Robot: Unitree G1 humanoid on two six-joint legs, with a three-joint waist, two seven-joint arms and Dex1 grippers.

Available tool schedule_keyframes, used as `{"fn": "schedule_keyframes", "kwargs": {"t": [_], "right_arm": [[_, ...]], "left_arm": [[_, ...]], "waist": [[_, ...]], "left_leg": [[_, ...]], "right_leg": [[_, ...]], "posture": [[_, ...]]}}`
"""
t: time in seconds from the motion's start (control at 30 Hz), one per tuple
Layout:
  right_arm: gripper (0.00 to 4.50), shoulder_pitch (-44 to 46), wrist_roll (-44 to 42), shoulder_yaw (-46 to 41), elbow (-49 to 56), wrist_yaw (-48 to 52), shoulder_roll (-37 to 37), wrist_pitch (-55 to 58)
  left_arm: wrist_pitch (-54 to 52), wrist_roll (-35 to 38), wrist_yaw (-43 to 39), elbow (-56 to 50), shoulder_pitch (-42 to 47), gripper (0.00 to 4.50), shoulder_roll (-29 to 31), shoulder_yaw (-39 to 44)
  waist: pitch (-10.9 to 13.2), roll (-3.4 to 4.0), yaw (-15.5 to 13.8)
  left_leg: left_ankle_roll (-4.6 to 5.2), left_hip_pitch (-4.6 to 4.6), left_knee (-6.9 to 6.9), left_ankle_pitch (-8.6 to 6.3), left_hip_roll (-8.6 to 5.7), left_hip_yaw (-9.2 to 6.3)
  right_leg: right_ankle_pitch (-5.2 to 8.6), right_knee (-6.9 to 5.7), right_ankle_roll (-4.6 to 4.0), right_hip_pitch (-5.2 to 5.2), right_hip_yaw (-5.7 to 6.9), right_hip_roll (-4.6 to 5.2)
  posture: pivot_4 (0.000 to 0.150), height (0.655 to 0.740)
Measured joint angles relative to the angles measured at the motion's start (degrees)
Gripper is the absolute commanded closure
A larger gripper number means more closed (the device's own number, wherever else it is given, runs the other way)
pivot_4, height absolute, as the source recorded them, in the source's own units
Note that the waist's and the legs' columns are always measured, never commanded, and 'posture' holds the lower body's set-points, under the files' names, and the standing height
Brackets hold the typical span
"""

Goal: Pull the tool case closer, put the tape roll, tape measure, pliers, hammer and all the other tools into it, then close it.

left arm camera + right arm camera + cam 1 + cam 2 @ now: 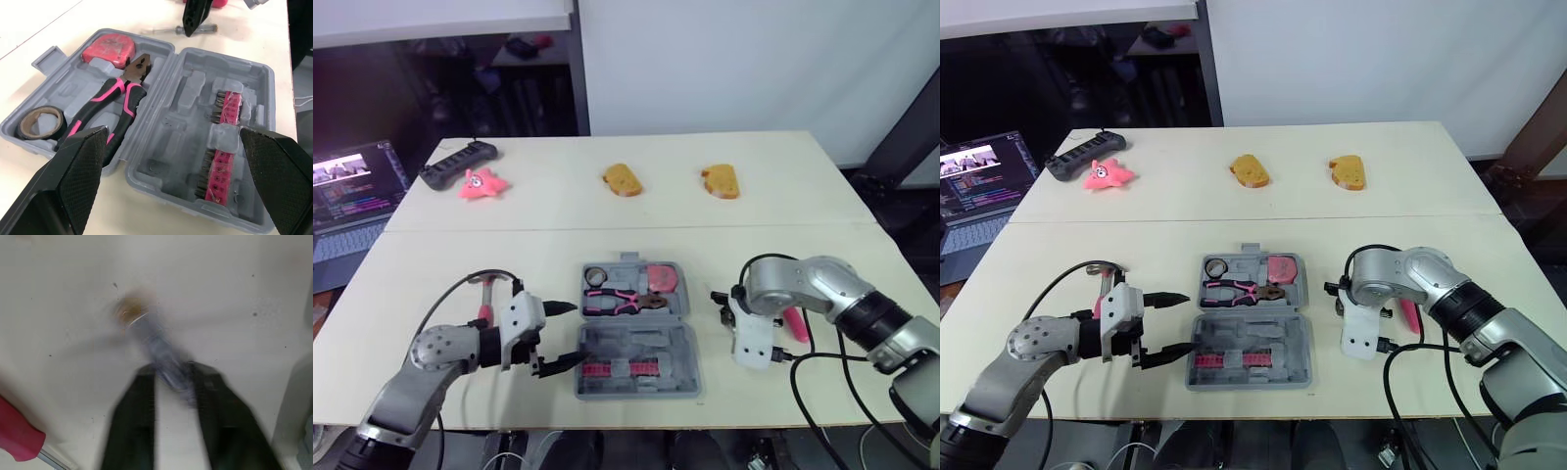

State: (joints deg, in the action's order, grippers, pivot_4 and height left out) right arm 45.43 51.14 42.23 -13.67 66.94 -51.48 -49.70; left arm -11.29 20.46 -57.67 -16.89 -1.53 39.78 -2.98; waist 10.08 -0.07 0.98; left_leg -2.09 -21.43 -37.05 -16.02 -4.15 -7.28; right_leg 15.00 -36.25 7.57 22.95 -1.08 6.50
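The grey tool case (690,338) lies open near the table's front edge. Its far half holds the tape roll (595,275), the pink-handled pliers (617,302) and the red tape measure (660,278); its near half holds pink bit racks (222,147). My left gripper (573,333) is open just left of the case, level with its hinge. My right gripper (171,377) points down at the table right of the case, shut on a small clear-handled screwdriver (200,29). The hammer (485,294) lies behind my left arm. A pink-handled tool (795,324) lies beside the right gripper.
Two bread-like pieces (622,180) (721,181), a pink star toy (481,183) and a black controller (457,163) lie on the far half of the table. A laptop (347,201) stands off the table's left side. Cables trail from both wrists.
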Motion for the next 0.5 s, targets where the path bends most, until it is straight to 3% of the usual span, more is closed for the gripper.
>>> {"fn": "schedule_keyframes", "kwargs": {"t": [0.23,0.33,0.43,0.5], "right_arm": [[4.49,0.1,-0.8,-1.0,-1.8,-1.7,0.0,-0.2],[4.49,-0.1,-10.9,-5.1,0.0,2.0,-2.7,3.9],[4.49,-1.9,-25.3,-13.1,9.2,9.9,-5.9,18.4],[4.49,-6.3,-37.0,-19.8,21.7,16.4,-7.5,41.7]], "left_arm": [[-0.9,0.1,0.4,-0.2,0.1,0.00,0.0,0.0],[-1.2,0.2,0.3,-0.2,0.6,0.00,0.0,-0.1],[-1.2,0.3,0.2,0.0,1.5,0.00,0.0,-0.1],[-1.1,0.3,-0.1,0.4,2.0,0.00,0.0,0.0]], "waist": [[0.0,-0.06,0.1],[0.1,0.10,0.0],[0.1,0.11,-0.2],[0.1,0.11,-0.4]], "left_leg": [[0.00,0.02,-0.01,0.00,0.01,-0.11],[0.00,-0.09,0.01,0.00,0.01,-0.11],[0.05,-0.10,0.04,-0.03,0.05,-0.20],[0.08,-0.14,0.04,-0.05,0.11,-0.34]], "right_leg": [[0.00,0.00,0.00,-0.01,-0.02,0.00],[-0.01,-0.01,0.01,0.12,-0.11,0.04],[0.00,0.02,0.00,0.12,-0.10,0.03],[0.00,0.05,-0.01,0.10,-0.07,0.02]], "posture": [[0.150,0.7400],[0.150,0.7400],[0.150,0.7400],[0.150,0.7400]]}}
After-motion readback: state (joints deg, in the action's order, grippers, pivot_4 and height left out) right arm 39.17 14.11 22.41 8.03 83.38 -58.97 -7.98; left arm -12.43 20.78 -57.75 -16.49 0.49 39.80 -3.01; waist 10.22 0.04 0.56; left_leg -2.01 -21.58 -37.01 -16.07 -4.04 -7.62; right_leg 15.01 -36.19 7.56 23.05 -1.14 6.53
